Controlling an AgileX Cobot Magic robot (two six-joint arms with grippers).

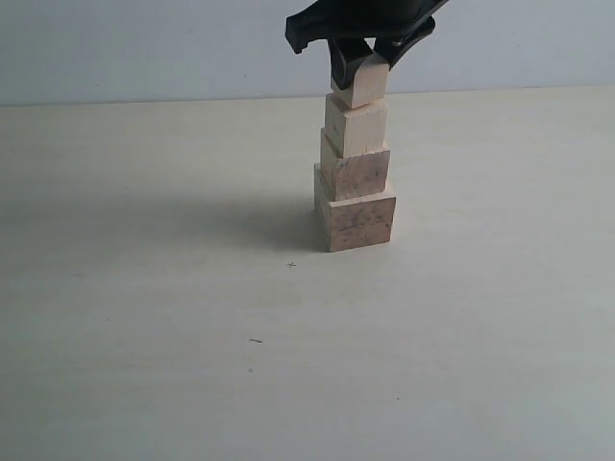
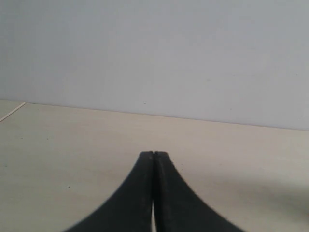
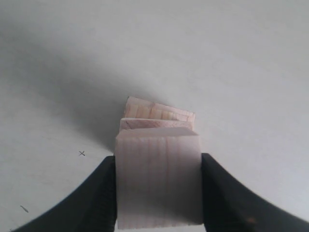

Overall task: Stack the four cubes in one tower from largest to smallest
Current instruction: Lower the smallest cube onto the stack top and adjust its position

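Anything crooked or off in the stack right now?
Yes. The smallest cube, held by the right gripper, sits tilted on the third cube rather than flat. The cubes below look slightly twisted against one another, though the column stands.

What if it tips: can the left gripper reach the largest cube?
Probably yes: open table lies left of the largest cube, and the right gripper grips only the smallest cube; the left gripper is shut.
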